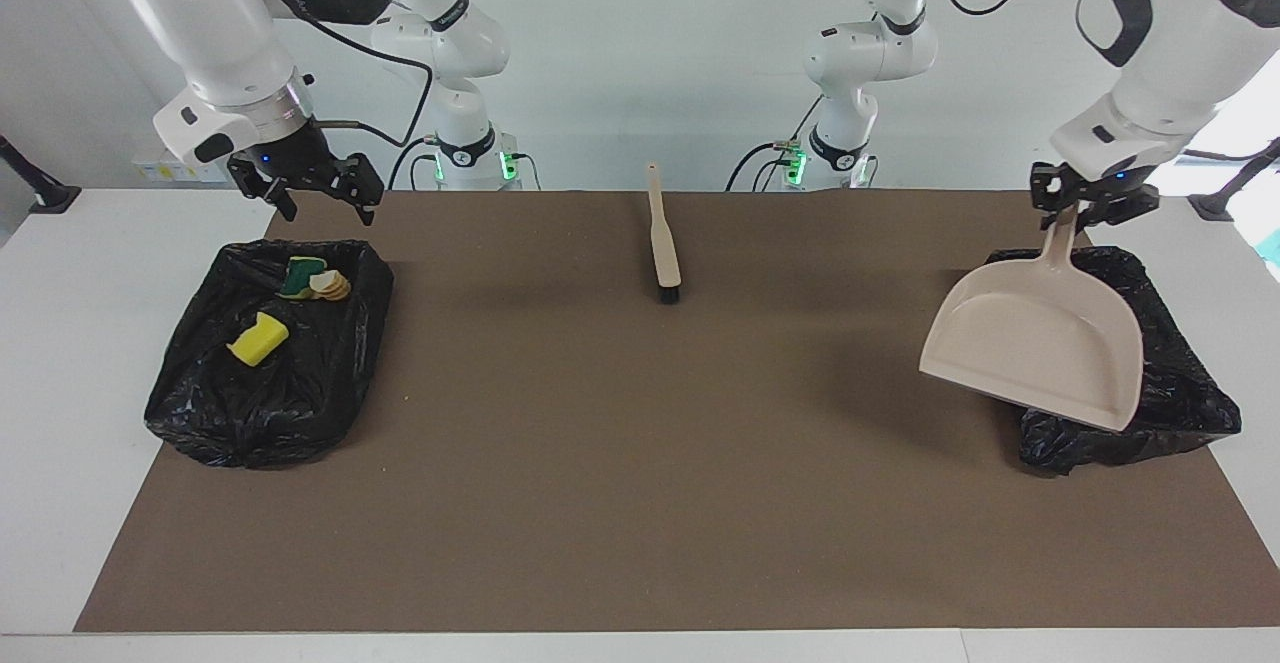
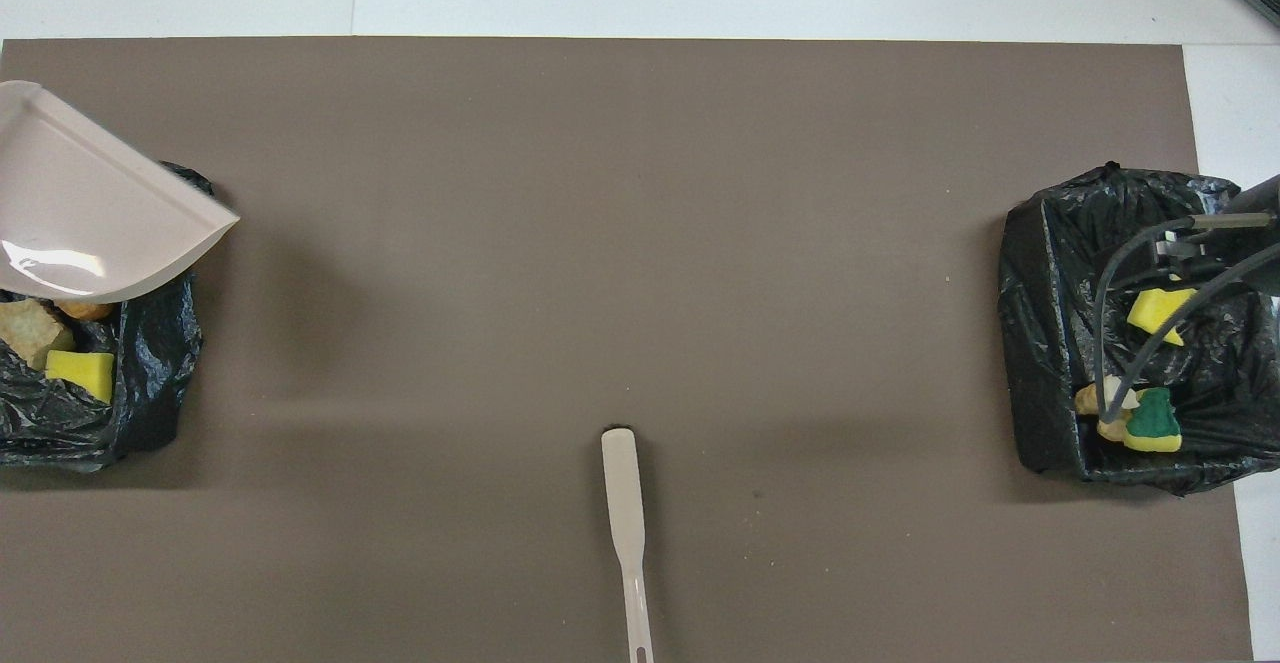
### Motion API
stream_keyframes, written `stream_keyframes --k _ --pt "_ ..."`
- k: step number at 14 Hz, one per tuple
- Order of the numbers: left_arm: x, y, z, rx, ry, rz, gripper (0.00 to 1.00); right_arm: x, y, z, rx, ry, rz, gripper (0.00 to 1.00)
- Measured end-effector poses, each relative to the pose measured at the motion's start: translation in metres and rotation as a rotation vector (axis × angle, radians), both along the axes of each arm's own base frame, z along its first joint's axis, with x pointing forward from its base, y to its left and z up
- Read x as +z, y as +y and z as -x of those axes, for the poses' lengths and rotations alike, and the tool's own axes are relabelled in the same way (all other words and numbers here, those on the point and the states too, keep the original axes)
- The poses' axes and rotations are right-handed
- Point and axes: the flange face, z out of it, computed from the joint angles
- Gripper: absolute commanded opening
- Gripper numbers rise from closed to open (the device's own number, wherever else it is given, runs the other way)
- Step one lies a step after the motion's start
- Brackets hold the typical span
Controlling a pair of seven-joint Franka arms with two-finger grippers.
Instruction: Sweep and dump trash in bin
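Trash lies in two black bin bags, one at each end of the counter, with none visible on the brown mat.

At the left arm's end, the left gripper (image 1: 1090,211) has its fingers closed on the handle of the dustpan (image 1: 1040,343), holding it tilted mouth-down over the bin bag (image 1: 1180,398), presumably so its load slides in; a yellow sponge chunk (image 2: 80,375) and tan bits lie inside that bag. At the right arm's end, the right gripper (image 1: 320,188) hangs with fingers spread, holding nothing, above the other bin bag, where a yellow chunk (image 1: 258,339) and a green-backed one (image 1: 298,276) rest. The brush (image 1: 663,243) lies mid-mat, its long axis running toward the robots, handle nearest them, bristles pointing away.
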Motion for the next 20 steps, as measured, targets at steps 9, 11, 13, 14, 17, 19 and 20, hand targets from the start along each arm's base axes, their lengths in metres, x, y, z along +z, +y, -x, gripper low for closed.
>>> stream_keyframes --k 9,11,13,14,17,19,20 --pt "-0.070 -0.199 0.012 0.208 -0.111 0.116 0.00 0.004 0.009 0.002 0.017 -0.007 -0.002 1.00" --pt "-0.096 -0.238 0.013 0.239 -0.119 0.128 0.00 0.005 0.009 -0.001 0.016 -0.033 -0.002 1.00" --pt "-0.126 -0.281 0.013 0.248 -0.152 0.157 0.00 0.006 0.006 -0.006 0.012 -0.075 -0.002 1.00" --pt "-0.142 -0.300 0.014 0.247 -0.154 0.169 0.00 0.006 0.006 -0.007 0.011 -0.079 -0.002 1.00" --pt "-0.176 -0.336 0.022 0.237 -0.129 0.187 0.00 0.005 0.007 -0.007 -0.045 -0.082 -0.007 1.00" --pt "-0.183 -0.347 0.028 0.239 -0.110 0.204 0.00 0.005 0.010 -0.007 -0.051 -0.084 -0.013 1.00" --pt "-0.186 -0.351 0.030 0.237 -0.102 0.205 0.00 0.005 0.011 -0.007 -0.050 -0.084 -0.015 1.00"
